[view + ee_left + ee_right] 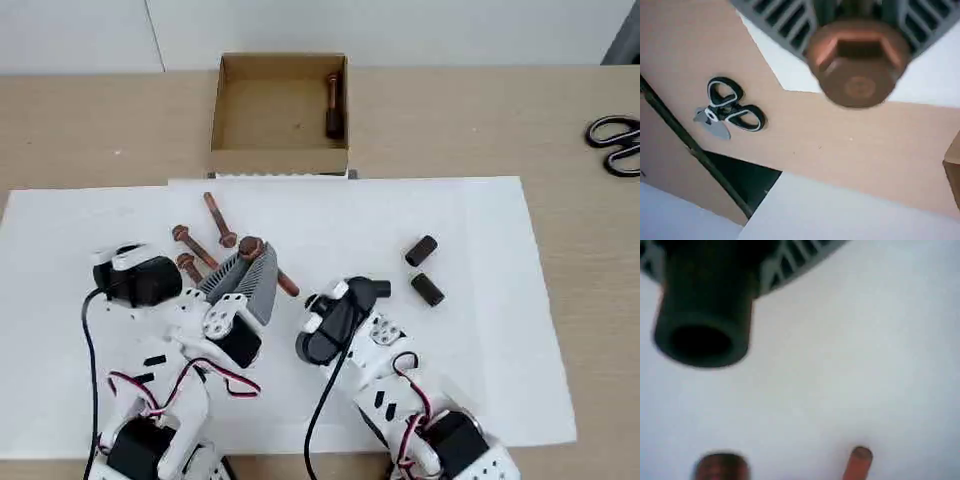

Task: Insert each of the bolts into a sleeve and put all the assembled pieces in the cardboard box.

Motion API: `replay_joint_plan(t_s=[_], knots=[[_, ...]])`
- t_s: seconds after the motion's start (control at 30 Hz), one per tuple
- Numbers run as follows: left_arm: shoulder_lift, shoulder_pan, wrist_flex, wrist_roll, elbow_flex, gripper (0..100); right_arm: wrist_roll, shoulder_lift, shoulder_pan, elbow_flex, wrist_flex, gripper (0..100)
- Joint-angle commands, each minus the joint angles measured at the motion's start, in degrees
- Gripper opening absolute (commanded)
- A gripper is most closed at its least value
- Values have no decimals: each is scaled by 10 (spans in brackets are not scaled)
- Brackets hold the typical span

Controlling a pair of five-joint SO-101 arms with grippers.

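1. Step in hand: mating one pair. Left end effector (250, 262) clamps bolt (252, 246); right end effector (350, 296) clamps sleeve (380, 288). Both are over the paper (480, 380).
2. Next move, as judged: line the shaft up with the bore and push it home.
3. Bolt: brown metal, hex head. Sleeve: smooth black tube. Box (280, 160): cardboard, with one assembly (333, 105) inside.

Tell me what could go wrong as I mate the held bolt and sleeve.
The bolt in the left gripper is not lined up with the sleeve in the right gripper, so it may jam or slip. Loose bolts lie beside the left gripper; a swing might scatter them.
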Motion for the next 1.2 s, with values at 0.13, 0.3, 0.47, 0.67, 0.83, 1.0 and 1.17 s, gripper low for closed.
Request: replay_joint_plan(t_s=[0.13, 0.3, 0.47, 0.67, 0.83, 1.0, 1.17], knots=[[-8, 4, -16, 4, -4, 6, 27, -5, -4, 6, -53, 2], [-7, 13, -15, 4, -4, 6, 27, -5, -4, 3, -53, 2], [-5, 42, -14, 4, -3, 6, 26, -5, -4, -4, -53, 2], [-7, 42, -17, 4, 22, 6, 26, -5, -5, -19, -53, 2], [-7, 41, -18, 4, 27, 6, 26, -5, -8, -32, -51, 2], [-7, 40, -52, 4, 28, 6, 27, -5, -40, -30, -49, 2], [-6, 40, -42, 4, 28, 6, 26, -5, -38, -31, -51, 2]])
